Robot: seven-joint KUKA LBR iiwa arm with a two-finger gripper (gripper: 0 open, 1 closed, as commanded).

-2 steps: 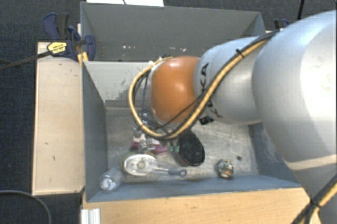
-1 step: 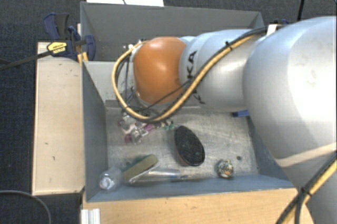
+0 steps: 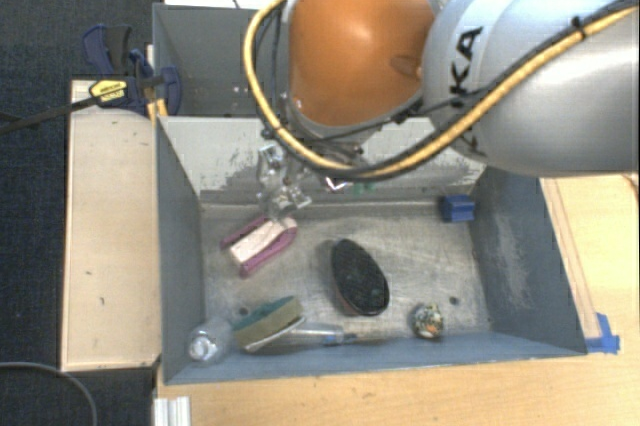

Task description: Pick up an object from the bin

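Observation:
My gripper (image 3: 283, 197) hangs below the orange cover, low over the left half of the bin. Its metal fingers end just above the upper end of a pink and white block (image 3: 259, 245), which lies tilted on the bin floor. Nothing shows between the fingers. To the right of the block lies a black oval brush (image 3: 359, 278).
A green and tan sponge (image 3: 268, 322) lies at the front left, with a clear plastic bottle partly under it along the front wall. A small patterned ball (image 3: 428, 320) sits front right. A blue block (image 3: 457, 208) rests by the back wall.

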